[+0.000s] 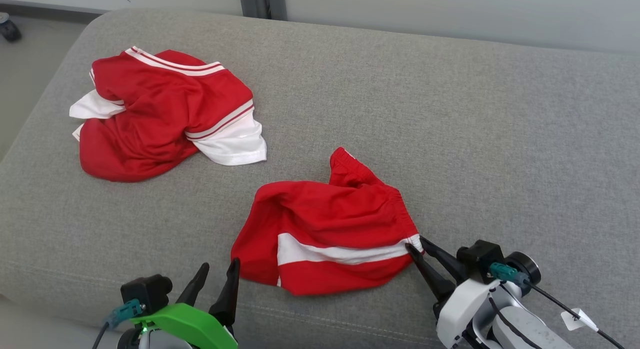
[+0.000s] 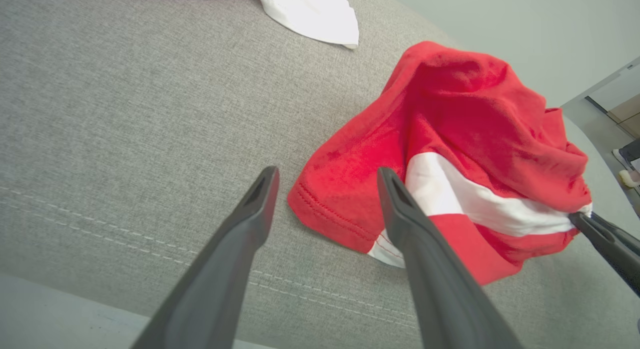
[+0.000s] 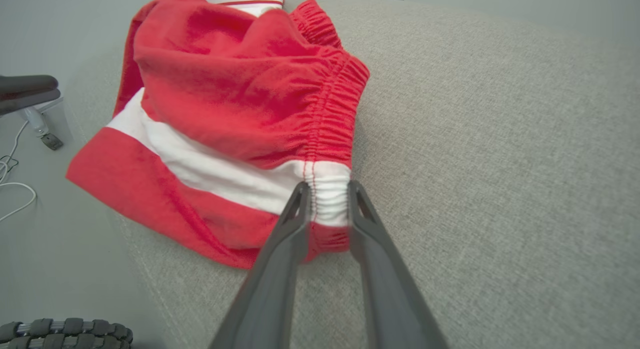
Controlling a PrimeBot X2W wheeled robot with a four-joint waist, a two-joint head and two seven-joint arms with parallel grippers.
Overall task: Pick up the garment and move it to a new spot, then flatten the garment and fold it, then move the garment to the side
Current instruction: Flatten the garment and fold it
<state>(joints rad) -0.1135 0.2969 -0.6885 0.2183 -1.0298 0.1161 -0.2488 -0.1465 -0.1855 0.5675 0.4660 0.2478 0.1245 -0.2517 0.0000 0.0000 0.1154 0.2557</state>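
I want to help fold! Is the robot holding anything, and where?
The right gripper pinches the red shorts at the waistband's white stripe; the left gripper holds nothing.

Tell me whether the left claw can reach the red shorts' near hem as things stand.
Probably yes: the left claw is open right beside the hem of the red shorts, nothing between them but bare cushion.

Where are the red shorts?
In the head view, the shorts lie low and middle on the sofa, right of the shirt; the right pincer pinches their waistband.
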